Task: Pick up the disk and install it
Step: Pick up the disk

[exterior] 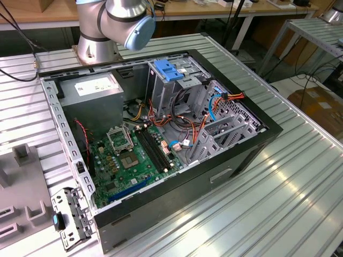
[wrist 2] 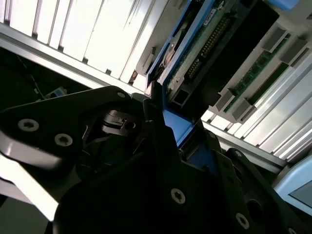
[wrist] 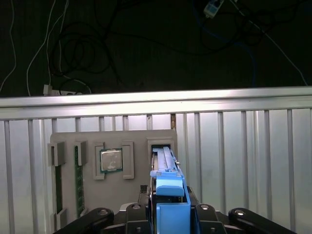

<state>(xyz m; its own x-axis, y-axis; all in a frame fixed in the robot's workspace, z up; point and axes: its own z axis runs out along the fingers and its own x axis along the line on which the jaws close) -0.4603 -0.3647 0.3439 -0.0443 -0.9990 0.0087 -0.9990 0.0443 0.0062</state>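
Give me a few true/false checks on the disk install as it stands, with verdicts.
1. The computer case lies open with its motherboard exposed. True.
2. The disk is already seated in the blue-latched drive cage. False: in the first wrist view it is at the gripper, edge-on at a slot of the grey fixture tray.
3. A CPU sits in a pocket of that tray. True.
4. The power supply lies on the table outside the case. False: it is mounted inside the case, in the corner nearest the arm's base.
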